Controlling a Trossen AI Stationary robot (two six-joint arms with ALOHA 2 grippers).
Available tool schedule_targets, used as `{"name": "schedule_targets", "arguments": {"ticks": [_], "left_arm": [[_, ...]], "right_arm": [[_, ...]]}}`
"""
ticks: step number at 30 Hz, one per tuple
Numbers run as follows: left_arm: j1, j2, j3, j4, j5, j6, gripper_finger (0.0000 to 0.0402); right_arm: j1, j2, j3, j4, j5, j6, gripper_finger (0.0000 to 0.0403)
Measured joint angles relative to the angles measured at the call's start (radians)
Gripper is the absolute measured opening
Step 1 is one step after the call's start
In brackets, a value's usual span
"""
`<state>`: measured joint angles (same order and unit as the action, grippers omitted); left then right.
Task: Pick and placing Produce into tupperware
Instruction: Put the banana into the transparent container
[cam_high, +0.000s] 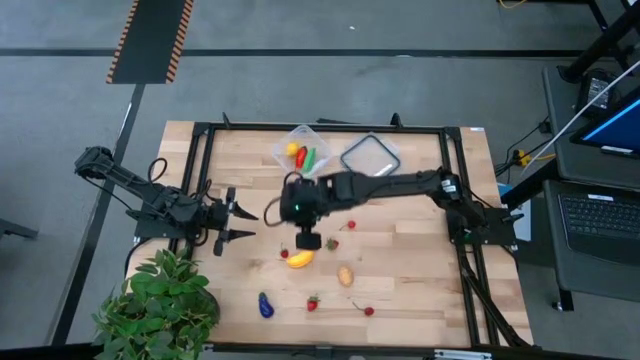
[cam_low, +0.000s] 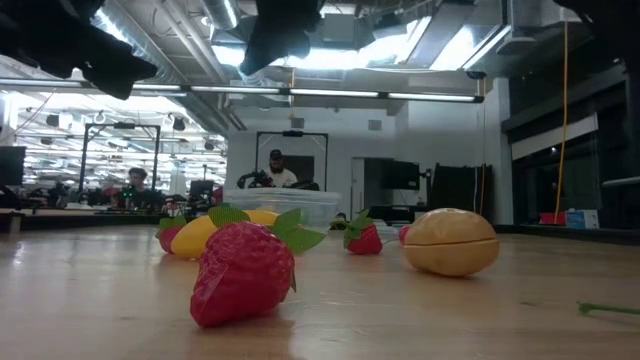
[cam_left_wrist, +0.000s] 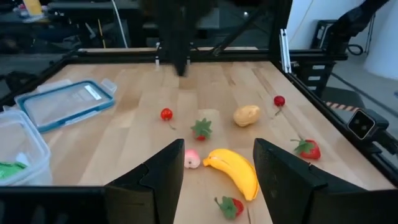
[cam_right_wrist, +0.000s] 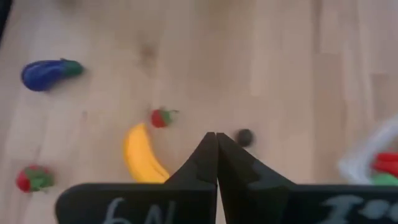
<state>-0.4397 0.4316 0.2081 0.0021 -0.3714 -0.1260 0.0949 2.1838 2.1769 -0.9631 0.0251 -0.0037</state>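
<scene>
Produce, toy pieces scattered over the bench (cam_high: 420, 270): a banana (cam_high: 299, 259), a tan potato-like piece (cam_high: 345, 275), a purple eggplant (cam_high: 265, 305), strawberries (cam_high: 313, 302) and small cherries (cam_high: 368, 310) lie loose on the wood. Yellow, red and green pieces already sit inside the tupperware (cam_high: 302, 150) at the far side, with its lid (cam_high: 371, 155) flat just beside it. The pieces look like light, rigid moulded plastic with smooth, glossy, rounded skins; each will likely roll or squirt sideways if pinched off-centre. The banana is best taken across its middle, where the sides run nearly parallel; the strawberries across the body below the leaf cap; the cherries are the hardest, being small and round.

The right gripper (cam_right_wrist: 216, 144) hangs over the middle of the bench, above the banana and a strawberry beside it. Its fingers are pressed together, holding nothing, so they must spread before any grasp. The left gripper (cam_high: 238, 222) waits raised at the left of the bench, fingers (cam_left_wrist: 165, 177) parted and empty, facing the banana.
</scene>
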Motion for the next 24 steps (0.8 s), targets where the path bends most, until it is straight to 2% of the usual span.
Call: {"name": "schedule_targets", "arguments": {"ticks": [3, 7, 16, 19, 24], "left_arm": [[0.000, 0.000, 0.000, 0.000, 0.000, -0.026, 0.0185], [0.000, 0.003, 0.000, 0.003, 0.009, -0.062, 0.0185], [-0.003, 0.072, 0.000, 0.078, 0.030, -0.076, 0.0185], [-0.003, 0.109, 0.000, 0.118, 0.029, -0.074, 0.0185], [0.000, 0.178, 0.000, 0.195, 0.029, -0.050, 0.0185]], "right_arm": [[0.037, -0.024, -0.109, 0.154, 0.000, 0.025, 0.0002], [0.082, -0.083, -0.345, 0.428, 0.000, 0.030, 0.0002], [0.105, -0.337, -0.908, 1.053, 0.001, 0.050, 0.0002], [0.099, -0.444, -1.052, 1.191, 0.001, 0.024, 0.0002], [0.065, -0.597, -1.251, 1.326, 0.002, -0.006, 0.0004]]}}
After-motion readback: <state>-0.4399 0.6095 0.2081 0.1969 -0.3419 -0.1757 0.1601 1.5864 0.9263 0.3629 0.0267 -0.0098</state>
